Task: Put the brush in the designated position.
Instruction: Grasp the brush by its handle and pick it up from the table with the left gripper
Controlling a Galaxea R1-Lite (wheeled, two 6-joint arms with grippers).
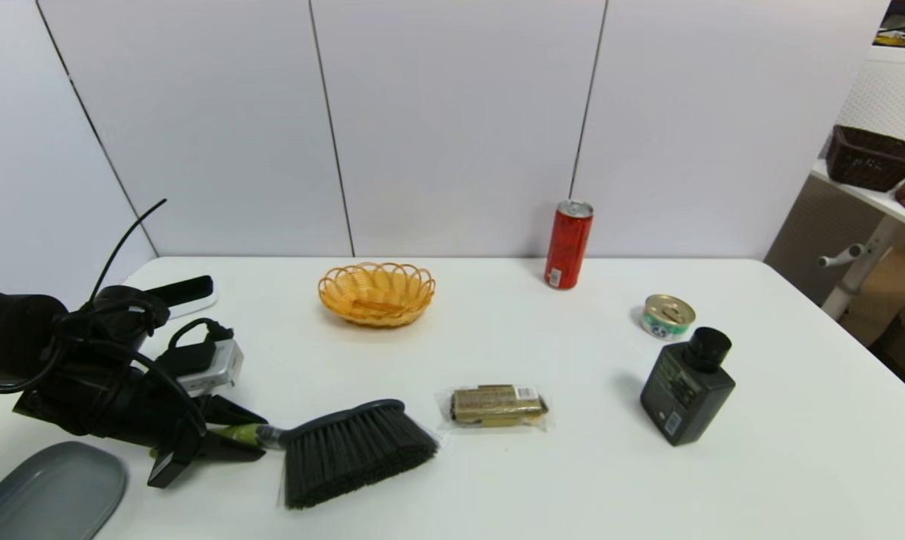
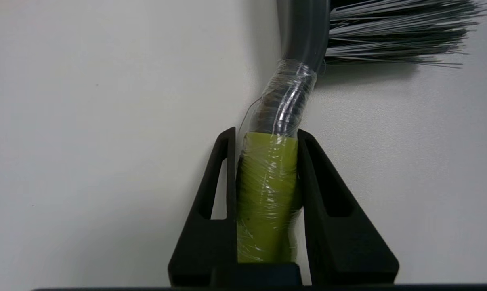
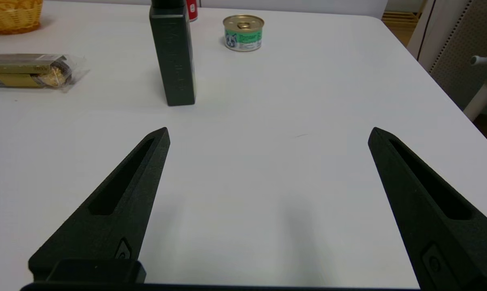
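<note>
Nearest you, at the counter's [image 1: 497, 487] front-left corner, lies a grey tray [image 1: 47, 495], partly cut off by the view's edge. Just beyond it your left tool [image 1: 231, 442] is low over the counter, its two black fingers [image 2: 328, 214] pinching the green handle of the brush [image 1: 347, 450]. The wrist view shows the handle, wrapped in clear film, seated deep between both fingers. The brush lies flat near the front edge, its bristles fanning toward the centre and front.

The grasp looks sound, so the step in hand is likely setting the brush down and letting go. Keep the brush still before you let it go, since the bristles are wide and would drag. The handle is held close to the head, so expect little sag. Which spot is the designated one cannot be told; the counter where the brush lies is the likeliest.

Just right of the bristles lies a wrapped packet [image 1: 497, 406]; keep the bristles off it when you let go. Farther right stand a dark bottle [image 1: 687, 397] and a small tin [image 1: 668, 316], well apart from the brush. At the back are a wicker basket [image 1: 376, 292] and a red can [image 1: 568, 244]. The counter's middle is open room.

Your right tool [image 3: 267, 133] hovers spread wide and holding nothing above bare counter at the right, near the bottle.
</note>
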